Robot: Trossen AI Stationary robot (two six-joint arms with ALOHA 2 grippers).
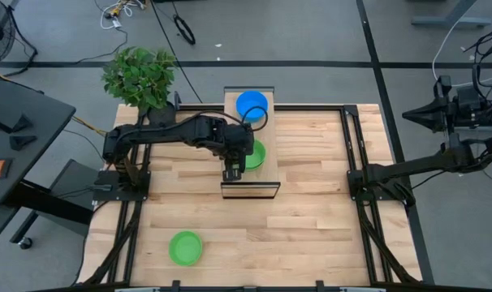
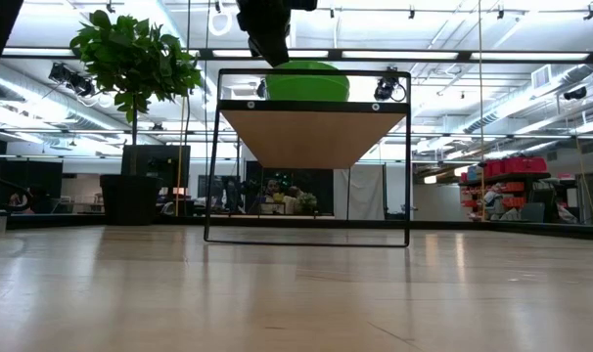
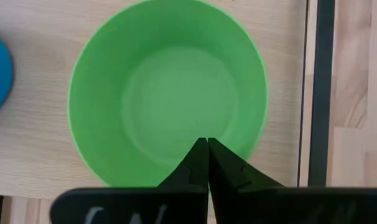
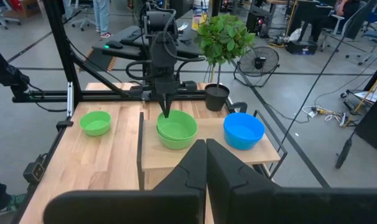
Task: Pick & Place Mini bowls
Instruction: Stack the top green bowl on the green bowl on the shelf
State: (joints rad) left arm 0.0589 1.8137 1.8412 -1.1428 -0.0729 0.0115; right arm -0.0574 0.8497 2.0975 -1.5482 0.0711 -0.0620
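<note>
Nearest to me on the wooden slatted surface (image 1: 311, 203), a single bright green round shallow plastic bowl (image 1: 185, 247) sits alone toward the near left, well apart from everything else. Farther in, at the centre, stands a small raised wooden shelf on a thin black metal frame (image 1: 249, 188), and on its top rests a second bright green plastic bowl (image 3: 167, 93), upright, open side up, smooth and glossy with what looks like a doubled rim, so it may be two nested. My left gripper (image 1: 231, 173) hangs just over that bowl's left rim with its fingers pressed together and holding nothing. I judge the risk here is that closed fingers dropping onto the rim could tip the light bowl or push it off the shelf edge, which lies close beside it. Beyond it, at the shelf's far end, sits a bright blue round plastic bowl (image 1: 252, 105), apart from the green one. The right gripper (image 4: 206, 163) waits off the surface's right side, fingers closed and empty. A leafy potted plant (image 1: 139, 77) stands at the far left corner.
</note>
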